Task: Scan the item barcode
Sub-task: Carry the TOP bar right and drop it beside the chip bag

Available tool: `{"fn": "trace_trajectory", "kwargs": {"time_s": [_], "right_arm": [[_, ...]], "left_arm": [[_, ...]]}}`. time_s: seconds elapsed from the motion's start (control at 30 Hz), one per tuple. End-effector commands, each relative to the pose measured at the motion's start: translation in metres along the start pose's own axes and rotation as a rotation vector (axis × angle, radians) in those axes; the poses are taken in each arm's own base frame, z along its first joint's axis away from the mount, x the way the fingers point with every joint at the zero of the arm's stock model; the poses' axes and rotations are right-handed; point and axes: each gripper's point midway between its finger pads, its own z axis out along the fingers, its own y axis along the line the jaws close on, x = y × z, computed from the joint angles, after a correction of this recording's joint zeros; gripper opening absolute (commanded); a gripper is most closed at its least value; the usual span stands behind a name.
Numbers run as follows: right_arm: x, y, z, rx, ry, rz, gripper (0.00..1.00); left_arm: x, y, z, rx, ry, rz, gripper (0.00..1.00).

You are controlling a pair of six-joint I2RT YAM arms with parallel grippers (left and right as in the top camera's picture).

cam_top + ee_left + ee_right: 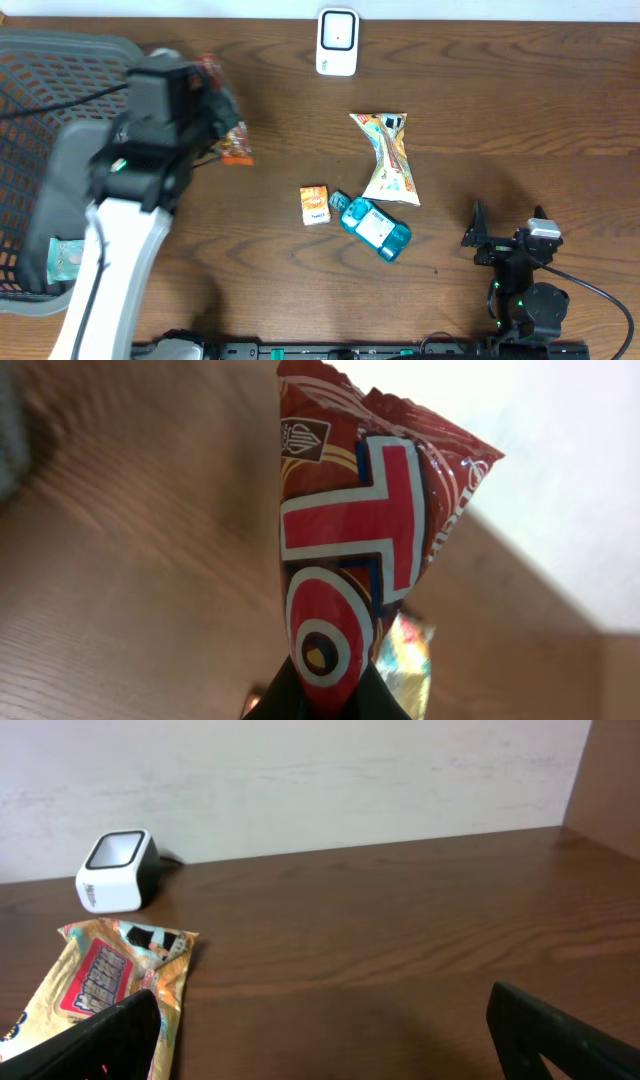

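– Where's the bag [370,560]?

– In the left end effector [325,700]. The two dark fingers [272,703] are clenched on its narrow lower end, and the red wrapper with a white-edged cross and an oval fans out above them.

– And where is that over the counter [500,90]?

– On the left side, just beside the basket [40,120] and well to the left of the scanner [338,42]. The scanner stands at the far edge, near the middle.

– Can you see a barcode?

– No, only the printed face shows in the wrist view.

– The right end effector [330,1040]?

– Released, with the jaws spread wide and nothing between them. It sits low at the near right edge of the counter, well away from the bag.

– What else is out there?

– A gold packet [388,158] lies mid-counter. Just in front of it are a small orange box [315,204] and a blue bottle [375,227]. The two are close together, though I cannot tell if they touch. Something teal [65,258] lies in the basket.
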Motion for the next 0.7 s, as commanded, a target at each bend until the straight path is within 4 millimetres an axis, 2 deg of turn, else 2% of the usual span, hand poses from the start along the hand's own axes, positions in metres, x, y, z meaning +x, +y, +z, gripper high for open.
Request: {"fn": "trace_trajectory", "kwargs": {"time_s": [0.0,0.2,0.37,0.5,0.6,0.67], "right_arm": [[0.001,0.000,0.000,-0.001,-0.001,-0.013,0.99],[0.001,0.000,0.000,-0.001,-0.001,-0.013,0.99],[0.001,0.000,0.000,-0.001,-0.001,-0.013,0.99],[0.001,0.000,0.000,-0.001,-0.001,-0.013,0.99],[0.001,0.000,0.000,-0.001,-0.001,-0.013,0.99],[0.001,0.000,0.000,-0.001,-0.001,-0.013,0.99]], "left_arm": [[0.033,0.001,0.050,-0.071,0.108,0.092,0.07],[0.084,0.007,0.124,-0.141,0.250,0.176,0.07],[0.116,0.008,0.182,-0.118,0.308,0.411,0.07],[0.140,0.014,0.214,-0.073,0.359,0.724,0.08],[0.161,0.024,0.231,-0.063,0.416,0.837,0.08],[0.179,0.025,0.235,-0.022,0.473,0.862,0.08]]}}
